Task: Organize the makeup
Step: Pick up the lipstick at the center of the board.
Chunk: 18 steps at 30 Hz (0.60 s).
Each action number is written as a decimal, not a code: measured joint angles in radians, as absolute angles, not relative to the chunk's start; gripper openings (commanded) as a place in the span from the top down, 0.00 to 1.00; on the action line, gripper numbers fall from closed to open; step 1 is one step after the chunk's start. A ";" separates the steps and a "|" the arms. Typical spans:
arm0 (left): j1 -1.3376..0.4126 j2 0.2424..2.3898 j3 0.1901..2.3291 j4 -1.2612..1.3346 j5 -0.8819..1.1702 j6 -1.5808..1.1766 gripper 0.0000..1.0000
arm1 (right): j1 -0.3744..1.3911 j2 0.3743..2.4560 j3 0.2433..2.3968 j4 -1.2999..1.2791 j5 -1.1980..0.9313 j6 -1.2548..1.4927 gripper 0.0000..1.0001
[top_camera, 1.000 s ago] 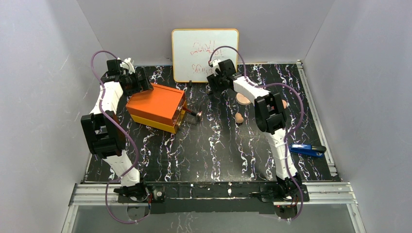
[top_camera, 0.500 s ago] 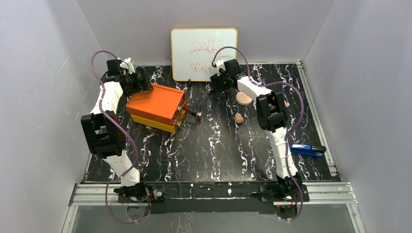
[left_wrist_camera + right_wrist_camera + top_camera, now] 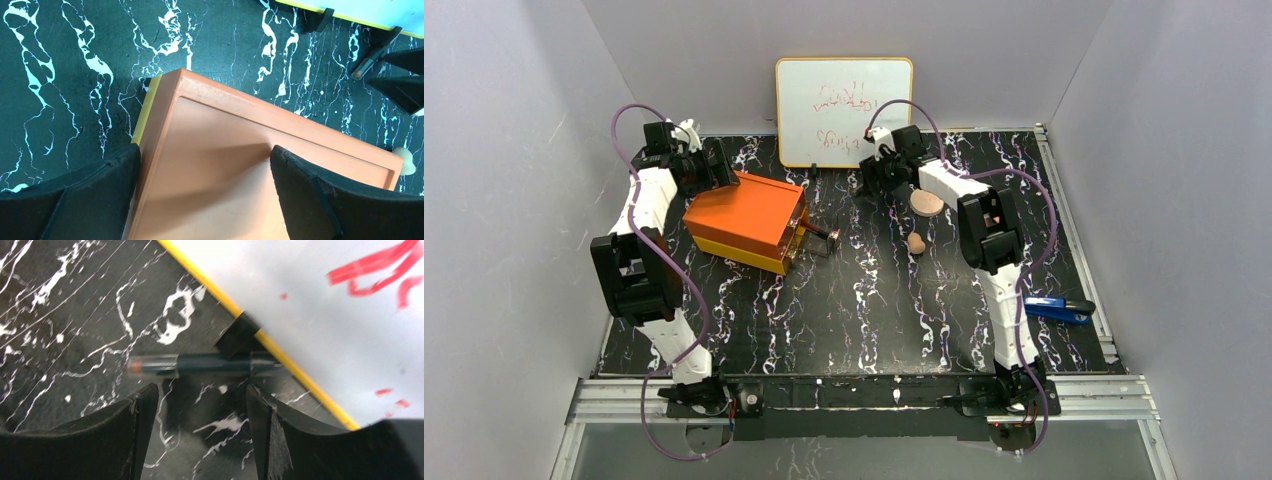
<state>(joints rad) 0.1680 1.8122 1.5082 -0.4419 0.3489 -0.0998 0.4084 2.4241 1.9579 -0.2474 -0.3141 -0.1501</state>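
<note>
A thin dark pencil-like stick point(image 3: 200, 364) with a peach tip lies on the black marble mat against the whiteboard's foot point(image 3: 239, 335). My right gripper point(image 3: 202, 432) hangs open just short of it, with nothing between its fingers. In the top view that gripper point(image 3: 871, 182) sits at the whiteboard's base. To its right lie the flat round peach disc point(image 3: 926, 203) and the tan egg-shaped sponge point(image 3: 916, 242). My left gripper point(image 3: 205, 195) is open wide over the back corner of the orange box point(image 3: 240, 165), one finger off its edge.
The whiteboard point(image 3: 844, 110) stands upright at the back of the mat. The orange box point(image 3: 746, 215) has a clear drawer point(image 3: 811, 237) pulled out on its right. A blue stapler-like object point(image 3: 1057, 308) lies near the right edge. Grey walls enclose three sides.
My right arm has shifted slightly right, uncovering a little more of the peach disc. The left arm and the box have not moved.
</note>
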 measured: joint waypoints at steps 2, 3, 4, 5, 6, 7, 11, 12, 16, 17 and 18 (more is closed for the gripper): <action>0.168 1.812 1.509 -0.442 0.349 -0.100 0.05 | 0.411 2.393 1.907 -0.238 -0.321 -0.145 0.29; 0.168 1.812 1.509 -0.442 0.350 -0.100 0.05 | 0.413 2.382 1.890 -0.236 -0.321 -0.143 0.29; 0.168 1.812 1.509 -0.442 0.350 -0.100 0.05 | 0.415 2.373 1.876 -0.235 -0.321 -0.142 0.29; 0.168 1.812 1.508 -0.442 0.350 -0.100 0.05 | 0.418 2.366 1.867 -0.234 -0.321 -0.141 0.29; 0.168 1.812 1.508 -0.442 0.350 -0.100 0.05 | 0.420 2.362 1.861 -0.236 -0.320 -0.141 0.29; 0.168 1.812 1.508 -0.442 0.350 -0.100 0.05 | 0.422 2.359 1.858 -0.236 -0.316 -0.141 0.29; 0.168 1.811 1.507 -0.441 0.350 -0.100 0.05 | 0.432 2.349 1.849 -0.247 -0.293 -0.121 0.29; 0.168 1.811 1.507 -0.441 0.350 -0.100 0.05 | 0.435 2.347 1.850 -0.251 -0.282 -0.105 0.29; 0.168 1.810 1.505 -0.438 0.351 -0.100 0.05 | 0.457 2.348 1.899 -0.332 -0.186 0.014 0.28; 0.168 1.810 1.504 -0.437 0.351 -0.100 0.05 | 0.466 2.348 1.923 -0.361 -0.146 0.056 0.27; 0.168 1.809 1.503 -0.435 0.352 -0.100 0.05 | 0.478 2.348 1.947 -0.383 -0.104 0.097 0.27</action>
<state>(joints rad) 0.1680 1.8091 1.5028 -0.4347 0.3515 -0.1001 0.4778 2.3482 1.9472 -0.3828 -0.1040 0.0971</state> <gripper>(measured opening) 0.956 0.714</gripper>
